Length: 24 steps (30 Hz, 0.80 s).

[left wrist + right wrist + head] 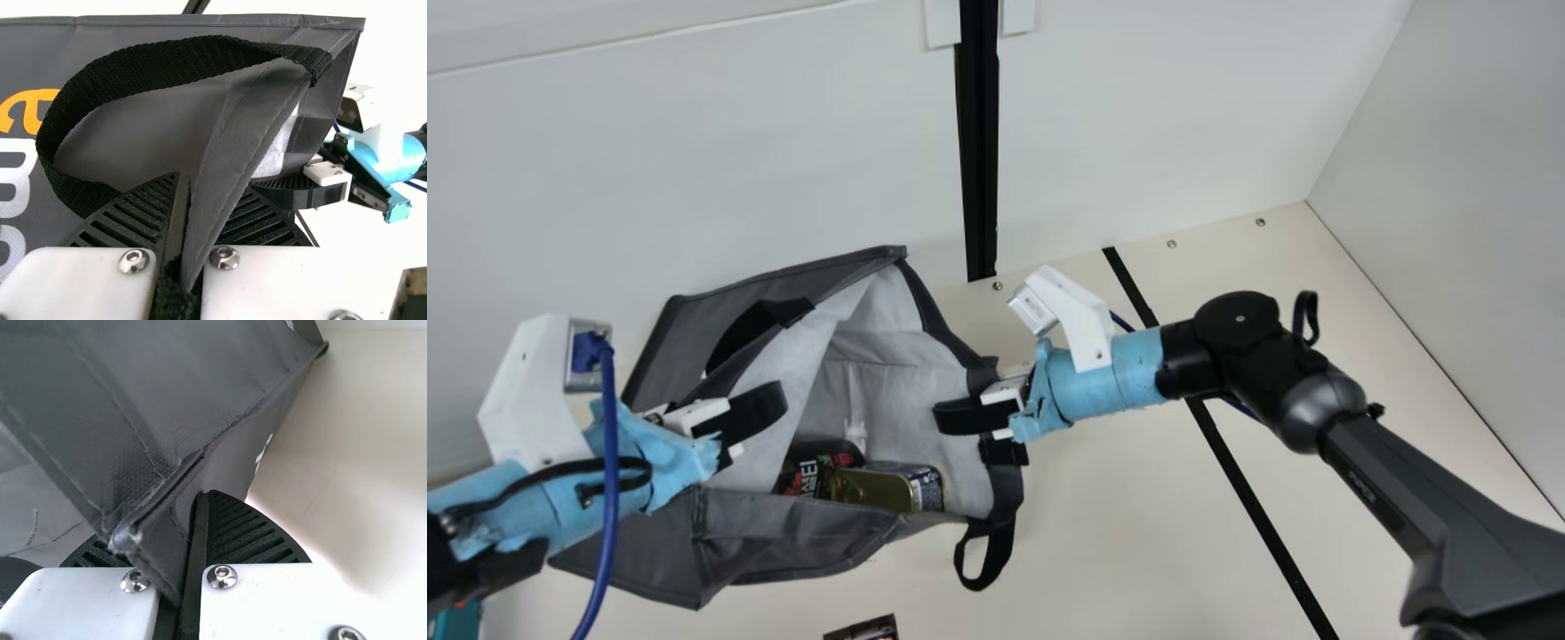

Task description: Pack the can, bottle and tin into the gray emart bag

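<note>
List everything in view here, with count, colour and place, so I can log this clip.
gray bag: one, gray with pale lining, open on the table
black handles: at least two, black, on the bag
tin: one, gold and dark, inside the bag
printed item: one, dark with red and white, beside the tin; can or bottle, I cannot tell
dark object: one, partly cut off, main view's bottom edge
teal object: one, main view's bottom left corner
table: one, cream, beneath the bag
left gripper: one, black fingers, closed on the bag's edge
right gripper: one, black fingers, closed on another part of the edge
</note>
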Each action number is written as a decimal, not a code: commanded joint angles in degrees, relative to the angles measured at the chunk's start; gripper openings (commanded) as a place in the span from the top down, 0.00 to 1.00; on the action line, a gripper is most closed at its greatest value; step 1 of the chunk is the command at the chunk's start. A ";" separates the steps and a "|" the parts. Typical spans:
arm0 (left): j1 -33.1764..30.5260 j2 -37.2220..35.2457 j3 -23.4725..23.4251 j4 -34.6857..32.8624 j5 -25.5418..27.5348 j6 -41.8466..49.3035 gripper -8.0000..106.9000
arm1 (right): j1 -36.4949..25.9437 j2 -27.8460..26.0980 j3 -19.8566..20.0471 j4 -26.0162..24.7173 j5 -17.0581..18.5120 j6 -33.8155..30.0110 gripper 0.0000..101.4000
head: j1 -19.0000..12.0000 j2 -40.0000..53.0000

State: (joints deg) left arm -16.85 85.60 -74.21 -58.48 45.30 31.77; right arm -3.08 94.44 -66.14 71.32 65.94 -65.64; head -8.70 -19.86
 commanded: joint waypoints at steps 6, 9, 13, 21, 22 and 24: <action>1.26 -0.15 -1.05 -2.14 4.32 5.14 0.84 | -1.69 -6.45 2.81 0.31 -0.30 1.46 1.00 | -1.30 -0.14; 1.79 -0.45 -1.58 -2.36 6.29 6.44 0.84 | -2.46 -9.25 3.94 0.73 -0.14 2.66 1.00 | -1.30 -0.14; 2.55 -0.80 -2.65 -2.74 8.81 7.87 0.84 | -3.52 -12.76 5.02 1.65 0.62 4.70 1.00 | -1.30 -0.14; 3.95 -1.73 -5.34 -2.83 13.56 9.41 0.84 | -5.74 -19.74 6.27 3.27 2.72 9.39 1.00 | -1.30 -0.14; 4.10 -1.89 -5.62 -2.84 14.07 9.52 0.84 | -5.98 -20.52 6.34 3.42 2.93 9.90 1.00 | -1.30 -0.14; 4.46 -2.26 -6.12 -2.96 15.08 9.73 0.84 | -6.49 -22.10 6.41 3.72 3.38 11.03 1.00 | -1.30 -0.14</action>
State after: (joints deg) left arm -12.51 83.38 -80.19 -61.33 59.79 41.44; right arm -9.39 73.60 -59.78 74.68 69.22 -55.30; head -8.70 -19.95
